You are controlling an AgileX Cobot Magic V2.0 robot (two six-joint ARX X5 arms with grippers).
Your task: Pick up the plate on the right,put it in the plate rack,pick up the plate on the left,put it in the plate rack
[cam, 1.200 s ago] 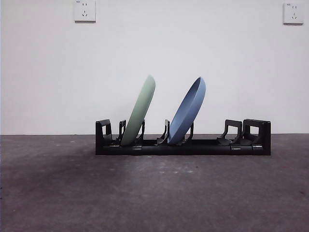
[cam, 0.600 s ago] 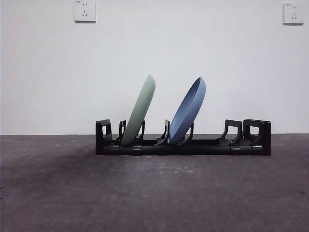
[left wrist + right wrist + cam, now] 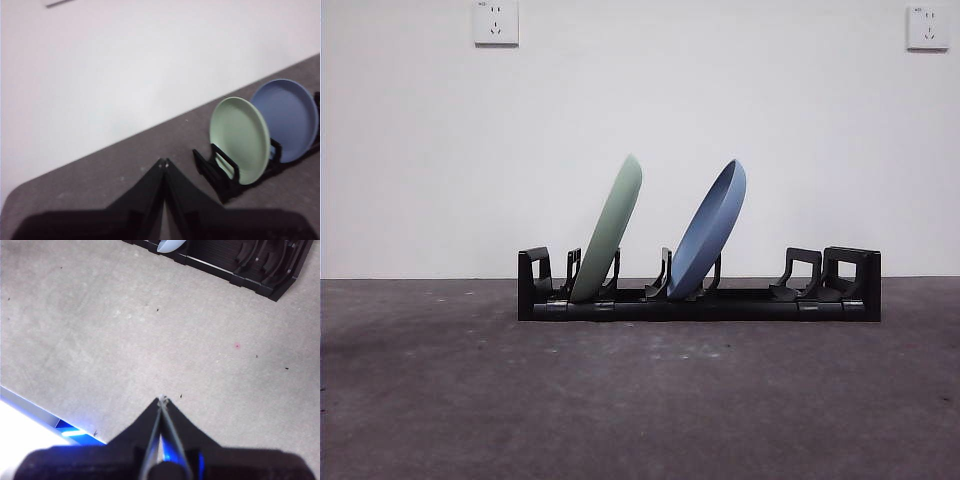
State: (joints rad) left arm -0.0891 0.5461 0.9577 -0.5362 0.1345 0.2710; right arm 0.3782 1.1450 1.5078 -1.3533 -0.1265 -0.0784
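Observation:
The long black plate rack (image 3: 740,301) stands across the middle of the table. A pale green plate (image 3: 611,226) leans in its left slots and a blue plate (image 3: 710,228) leans in the slots to its right. The left wrist view shows both, the green plate (image 3: 239,140) and the blue plate (image 3: 292,117), standing in the plate rack (image 3: 216,170). My left gripper (image 3: 163,161) is shut and empty, raised and well off to the rack's side. My right gripper (image 3: 162,399) is shut and empty over bare table, with the rack's end (image 3: 260,262) beyond it.
Two wall sockets (image 3: 496,22) (image 3: 927,27) sit high on the white wall behind. The table's front edge (image 3: 30,405) shows close to my right gripper in the right wrist view. No arm shows in the front view.
The faint shadow on the table's left side has mostly lifted; the plates and the rack have not moved.

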